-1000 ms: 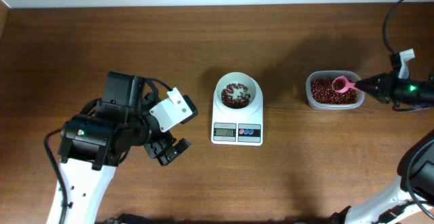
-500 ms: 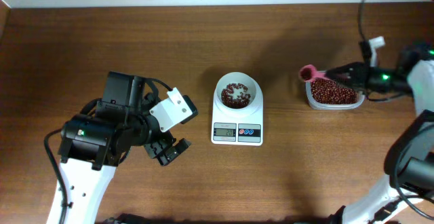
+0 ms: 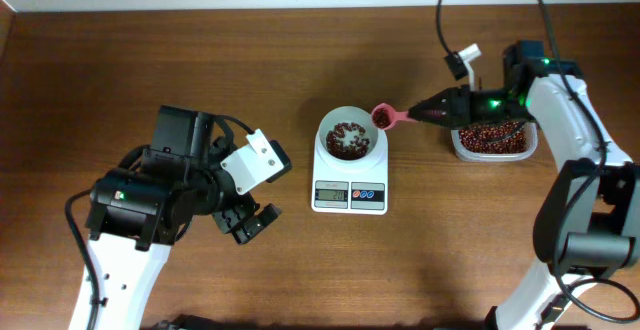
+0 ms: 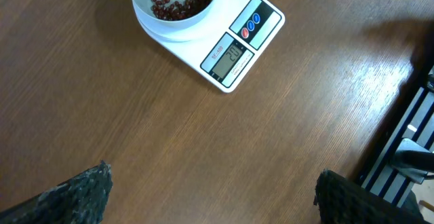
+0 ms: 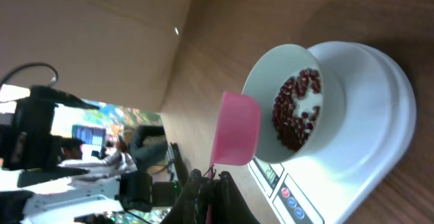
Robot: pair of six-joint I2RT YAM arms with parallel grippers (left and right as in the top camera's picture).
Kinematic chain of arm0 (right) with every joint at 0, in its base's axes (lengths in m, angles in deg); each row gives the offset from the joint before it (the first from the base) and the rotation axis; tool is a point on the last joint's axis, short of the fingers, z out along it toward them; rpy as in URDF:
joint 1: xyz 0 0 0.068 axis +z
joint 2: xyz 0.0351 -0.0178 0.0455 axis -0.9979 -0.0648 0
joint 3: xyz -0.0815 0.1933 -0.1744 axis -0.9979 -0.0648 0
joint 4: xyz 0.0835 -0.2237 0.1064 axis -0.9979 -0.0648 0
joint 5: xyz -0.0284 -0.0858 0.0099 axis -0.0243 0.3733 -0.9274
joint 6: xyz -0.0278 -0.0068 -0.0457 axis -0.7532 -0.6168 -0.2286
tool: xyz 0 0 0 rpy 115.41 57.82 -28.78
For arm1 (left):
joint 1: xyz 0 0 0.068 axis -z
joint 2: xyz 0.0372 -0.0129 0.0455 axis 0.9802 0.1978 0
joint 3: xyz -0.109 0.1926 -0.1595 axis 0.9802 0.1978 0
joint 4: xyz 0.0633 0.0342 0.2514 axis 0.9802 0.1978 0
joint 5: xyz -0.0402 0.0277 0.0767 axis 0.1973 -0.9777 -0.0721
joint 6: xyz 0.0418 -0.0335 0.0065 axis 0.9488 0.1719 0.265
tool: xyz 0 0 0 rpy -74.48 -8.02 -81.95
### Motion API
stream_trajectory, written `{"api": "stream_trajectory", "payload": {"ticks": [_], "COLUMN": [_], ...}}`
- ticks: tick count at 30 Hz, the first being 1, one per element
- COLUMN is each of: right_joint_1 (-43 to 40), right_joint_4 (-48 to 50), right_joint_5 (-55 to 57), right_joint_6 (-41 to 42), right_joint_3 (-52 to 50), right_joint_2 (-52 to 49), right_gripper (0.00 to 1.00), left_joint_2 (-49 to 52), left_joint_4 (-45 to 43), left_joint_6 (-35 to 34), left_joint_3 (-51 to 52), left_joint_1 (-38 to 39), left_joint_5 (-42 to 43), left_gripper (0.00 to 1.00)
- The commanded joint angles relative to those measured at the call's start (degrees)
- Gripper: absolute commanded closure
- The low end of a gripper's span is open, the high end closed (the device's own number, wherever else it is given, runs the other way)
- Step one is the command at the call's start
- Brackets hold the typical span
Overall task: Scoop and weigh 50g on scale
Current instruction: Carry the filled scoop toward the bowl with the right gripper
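The right gripper (image 3: 418, 116) was clamped tight on the handle of the pink spoon (image 3: 384, 117), and the scoop hung right at the rim of the bowl on the scale (image 3: 326, 175), mid-table! Dark red beans (image 3: 348, 140) lay in that bowl, with more in the clear tub (image 3: 456, 140) beyond the spoon. The left gripper (image 3: 250, 223) hovered over the table (image 3: 450, 250) well apart from the scale, fingers spread wide, holding nothing.

bright, even light from above; faint soft shadows on the table (image 3: 300, 70) toward its far edge, behind the scale (image 3: 349, 170). pale glare near the table's right edge in left wrist view, fingertips (image 4: 74, 193) blurred. right wrist background overexposed and soft.
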Motion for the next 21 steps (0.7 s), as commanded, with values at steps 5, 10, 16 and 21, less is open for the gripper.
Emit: {"api": "stream_trajectory", "payload": {"ticks": [5, 10, 16, 21], "right_joint_1": [7.54, 10.25, 10.21, 10.21], "right_joint_4": [8.52, 12.98, 21.66, 21.57], "right_joint_5": [7.04, 15.04, 15.23, 15.23], "right_joint_6": [-0.44, -0.48, -1.29, -6.32], "right_joint_3": [-0.39, -0.37, -0.37, -0.37], "right_joint_2": [-0.68, -0.68, -0.68, -0.66], "right_gripper": [0.96, 0.96, 0.96, 0.96], "left_joint_2": [-0.02, -0.02, -0.02, -0.02], "left_joint_4": [-0.09, -0.09, -0.09, -0.09], "left_joint_6": [1.11, 1.11, 1.11, 1.11], "left_joint_3": [0.22, 0.22, 0.22, 0.22], "left_joint_1": [-0.2, -0.2, -0.2, -0.2], "left_joint_5": [1.01, 1.01, 1.01, 1.01], "left_gripper": [0.01, 0.01, 0.01, 0.01]}}
